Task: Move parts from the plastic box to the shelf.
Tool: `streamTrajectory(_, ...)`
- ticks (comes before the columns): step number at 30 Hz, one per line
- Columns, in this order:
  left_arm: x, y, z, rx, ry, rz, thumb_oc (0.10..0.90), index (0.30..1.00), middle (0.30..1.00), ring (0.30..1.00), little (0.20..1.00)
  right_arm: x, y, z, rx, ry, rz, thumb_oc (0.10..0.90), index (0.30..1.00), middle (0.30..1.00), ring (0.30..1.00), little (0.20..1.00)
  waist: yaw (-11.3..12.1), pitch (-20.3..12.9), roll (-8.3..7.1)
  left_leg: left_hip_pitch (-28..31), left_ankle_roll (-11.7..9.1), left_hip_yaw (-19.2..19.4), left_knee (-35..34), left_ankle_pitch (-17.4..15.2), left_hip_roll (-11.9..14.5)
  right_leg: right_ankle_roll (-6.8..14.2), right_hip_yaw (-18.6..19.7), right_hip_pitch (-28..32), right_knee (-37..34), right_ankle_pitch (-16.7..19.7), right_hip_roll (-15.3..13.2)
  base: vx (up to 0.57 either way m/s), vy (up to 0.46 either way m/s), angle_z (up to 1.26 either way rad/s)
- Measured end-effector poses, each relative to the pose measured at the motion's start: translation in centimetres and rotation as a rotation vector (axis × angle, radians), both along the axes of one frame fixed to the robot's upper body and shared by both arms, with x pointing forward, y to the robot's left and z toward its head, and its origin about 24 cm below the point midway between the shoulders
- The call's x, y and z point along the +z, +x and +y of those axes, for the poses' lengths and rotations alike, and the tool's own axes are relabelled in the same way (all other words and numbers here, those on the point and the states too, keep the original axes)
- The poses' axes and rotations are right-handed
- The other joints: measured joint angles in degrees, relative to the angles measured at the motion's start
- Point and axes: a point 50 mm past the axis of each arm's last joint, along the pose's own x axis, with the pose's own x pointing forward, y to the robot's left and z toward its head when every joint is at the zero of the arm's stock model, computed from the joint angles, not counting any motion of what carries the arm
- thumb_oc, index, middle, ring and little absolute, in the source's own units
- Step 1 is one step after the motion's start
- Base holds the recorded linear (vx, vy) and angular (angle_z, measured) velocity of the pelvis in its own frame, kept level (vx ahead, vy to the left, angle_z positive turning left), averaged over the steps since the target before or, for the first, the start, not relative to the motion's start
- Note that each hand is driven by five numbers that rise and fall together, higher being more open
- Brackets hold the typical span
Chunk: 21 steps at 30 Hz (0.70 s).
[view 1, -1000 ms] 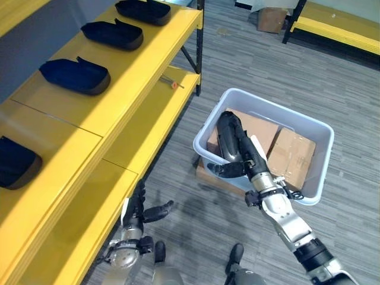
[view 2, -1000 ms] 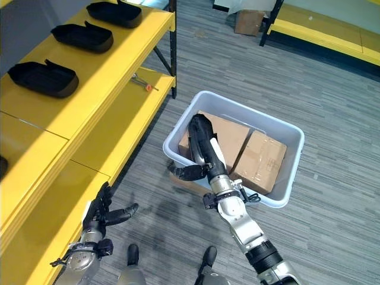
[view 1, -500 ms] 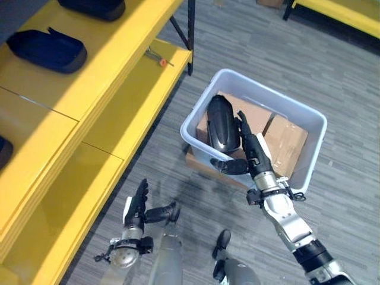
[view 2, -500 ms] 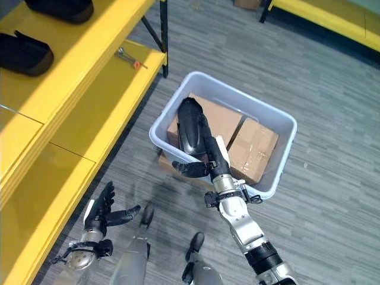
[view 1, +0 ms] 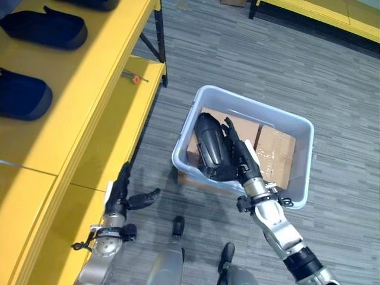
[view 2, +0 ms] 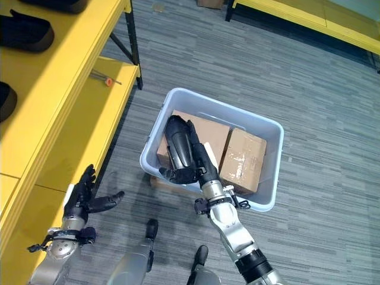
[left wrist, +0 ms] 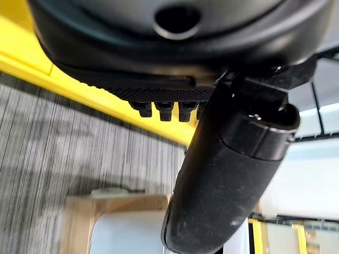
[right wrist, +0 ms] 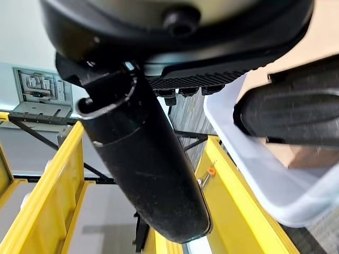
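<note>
Sharing plastic box [view 1: 300,127]: black part [view 1: 211,151], cardboard boxes [view 1: 274,155].

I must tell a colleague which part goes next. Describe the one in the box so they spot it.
Find the pale plastic box on the grey floor beside the yellow shelf. On the brown cartons inside leans a long black part, the box's sole dark rounded item, with the right hand against it.

The part [view 1: 211,151] is a long, rounded black piece with a smooth, slightly glossy shell, standing tilted on end at the left side of the plastic box [view 1: 297,127], directly ahead of the right hand [view 1: 240,160], whose thumb and fingers are spread open at its lower end. The box is pale grey-blue, open-topped and rectangular, on the floor. On the yellow shelf [view 1: 89,89], well to the hand's left, lie more black parts [view 1: 44,27] flat, spaced apart.
</note>
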Motion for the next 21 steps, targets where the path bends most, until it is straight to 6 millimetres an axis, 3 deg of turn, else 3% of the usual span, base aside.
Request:
streamTrajectory(6, -0.6, -0.6, -0.1, 0.006, -0.009, 0.024, 0.9, 1.0, 1.0, 1.0, 1.0, 0.1, 0.1, 0.2, 0.012, -0.001, -0.003, 0.9, 1.0, 1.0, 1.0, 1.0, 0.0, 0.0, 0.0, 0.6, -1.5, 0.8, 0.1, -1.1, 0.6, 0.0, 0.2, 0.5, -1.0, 0.0, 0.7, 0.01, 0.066, -0.13)
streamTrajectory(11, -1.0, -1.2, 0.0, 0.011, -0.008, 0.048, 0.9, 1.0, 1.0, 1.0, 1.0, -0.1, 0.1, 0.2, 0.013, -0.009, 0.008, 0.9, 1.0, 1.0, 1.0, 1.0, -0.3, 0.1, 0.12, 0.4, -1.1, 1.6, 0.8, -1.5, 1.3, 0.1, 2.0, -2.4, 3.4, -0.3, 1.0, -0.01, 0.031, -0.24)
streamTrajectory(15, -0.4, -0.2, -0.2, -0.006, -0.003, 0.017, 0.9, 1.0, 1.0, 1.0, 1.0, -0.2, -0.1, 0.0, -0.005, -0.003, 0.01, 0.9, 1.0, 1.0, 1.0, 1.0, -2.4, 0.5, 1.85, -1.9, -1.5, -1.6, 2.1, -1.3, 1.4, 0.7, 9.9, -7.5, 11.2, -3.1, 0.6, -0.02, -0.153, 0.44)
streamTrajectory(17, 0.5, 0.7, -0.3, -0.013, 0.003, -0.025, 0.9, 1.0, 1.0, 1.0, 1.0, 0.1, 0.1, 0.2, 0.002, -0.002, 0.002, 0.9, 1.0, 1.0, 1.0, 1.0, -1.9, 1.3, 3.44, -5.3, -1.8, -3.2, 2.9, -0.7, 1.2, 0.1, 13.4, -9.5, 10.3, -3.6, -2.8, 0.06, -0.354, 0.56)
streamTrajectory(20, 0.7, 0.6, 0.3, 0.018, 0.003, -0.032, 0.9, 1.0, 1.0, 1.0, 1.0, 0.2, 0.3, 0.2, 0.004, -0.009, 0.003, 0.9, 1.0, 1.0, 1.0, 1.0, -1.2, 1.4, 4.63, -5.9, -3.9, -5.6, -0.1, 1.2, 2.1, 0.3, 8.2, -8.0, 5.3, -3.4, -4.0, 0.08, -0.254, 0.31)
streamTrajectory(21, 0.3, 0.1, 0.4, 0.035, -0.006, -0.02, 0.9, 1.0, 1.0, 1.0, 1.0, 0.1, 0.2, -0.2, -0.005, -0.021, 0.006, 0.9, 1.0, 1.0, 1.0, 1.0, -1.4, 1.4, 5.04, -4.9, -5.1, -6.7, -2.5, 3.3, 3.0, 3.4, 6.1, -5.7, 2.2, -1.5, -3.2, 0.04, -0.278, 0.42)
